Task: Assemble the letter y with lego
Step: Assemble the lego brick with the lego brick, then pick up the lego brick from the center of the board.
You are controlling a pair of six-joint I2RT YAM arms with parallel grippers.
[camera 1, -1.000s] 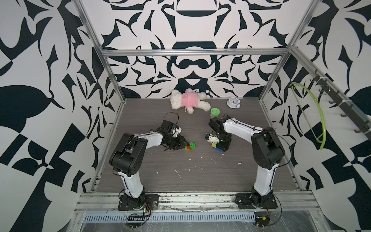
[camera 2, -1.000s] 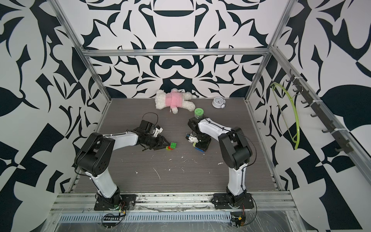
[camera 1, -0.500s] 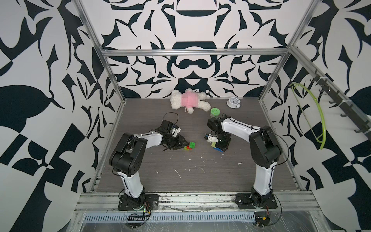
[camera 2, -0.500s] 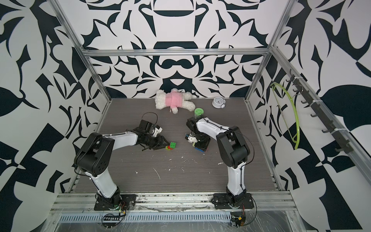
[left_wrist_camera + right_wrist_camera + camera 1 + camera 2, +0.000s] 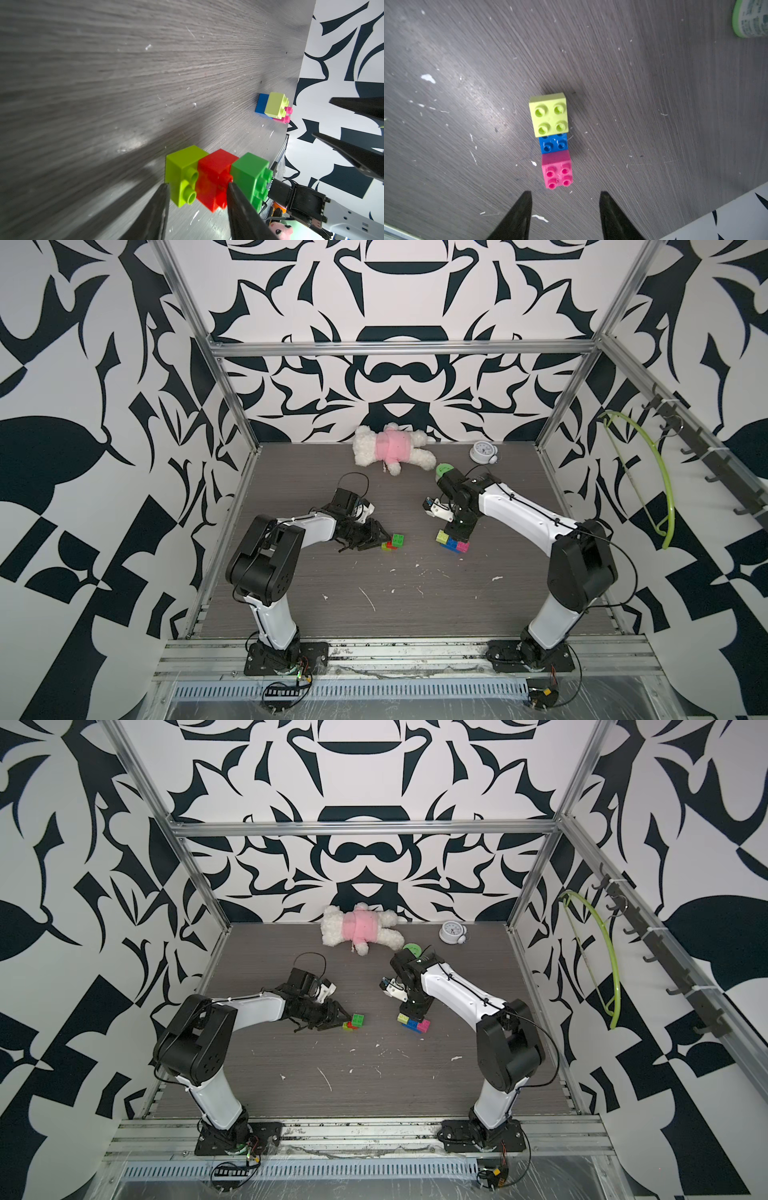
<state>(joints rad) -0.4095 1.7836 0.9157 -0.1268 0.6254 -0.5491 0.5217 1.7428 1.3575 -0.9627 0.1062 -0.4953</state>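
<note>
Release is the news: the right pincer, clenched a second ago, now stands with its jaws apart and nothing between them, hanging just over the pink end of the stack. The stack rests free on the counter. Its lime brick and pink brick each sit pressed onto one end of the blue brick, with some blue studs bare between them. Nothing came away with the pincer, so I judge that the press held and this piece is finished.

The left pincer has not changed. It grips the trio, a lime, a red and a green piece joined in a row and standing upright with the studs pointing up. One finger is against the lime end and the other is at the seam of red and green. In both top views the trio sits where it sat a second ago, well apart from the stack.

All six pieces are now in two joined lumps, but the Y is not yet made. The likely remaining step is to bring the trio across and seat it on the stack. The freed right pincer could then steady the stack, which might otherwise slide on the smooth counter.
</note>
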